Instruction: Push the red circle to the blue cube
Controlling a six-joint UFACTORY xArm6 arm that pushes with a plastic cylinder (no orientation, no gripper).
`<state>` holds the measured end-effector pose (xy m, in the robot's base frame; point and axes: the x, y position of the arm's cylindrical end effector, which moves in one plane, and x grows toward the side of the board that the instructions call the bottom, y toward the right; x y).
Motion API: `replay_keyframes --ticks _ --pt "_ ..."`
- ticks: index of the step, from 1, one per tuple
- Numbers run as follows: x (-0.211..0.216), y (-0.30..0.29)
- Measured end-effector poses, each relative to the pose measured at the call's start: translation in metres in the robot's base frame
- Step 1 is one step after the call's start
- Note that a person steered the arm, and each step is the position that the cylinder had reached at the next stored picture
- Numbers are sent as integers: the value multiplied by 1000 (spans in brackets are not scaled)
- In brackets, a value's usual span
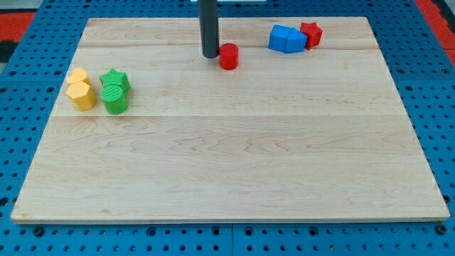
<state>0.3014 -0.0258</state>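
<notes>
Camera view: my tip [210,55] touches the red circle [228,56] on its left side, upper counter [234,171].
No claw exists. The blue cube [281,38] lies right and slightly above; an off-centre push could slide the circle past it.

Rod [209,25]: upper length cut off by the view's top edge; arm above not visible.
Red star block [311,33]: its left side hidden behind the right-hand blue block [296,40].
Two blue blocks, left one [281,38]: pressed together; exact shapes cannot be told.
Yellow blocks, rear [77,75] and front [82,95]: rear one partly covered by the front one.
Green star block [114,79]: lower part hidden by the green round block [114,99].
Blue pegboard surround [21,85]: cut off at every edge.
</notes>
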Motion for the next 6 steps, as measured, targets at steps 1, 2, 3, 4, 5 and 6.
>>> replay_keyframes --ticks 1,2,3,4,5,6 --pt "7 -8" --pt "7 13" --pt "17 -2" --pt "43 13" --pt "31 36" --pt "15 50"
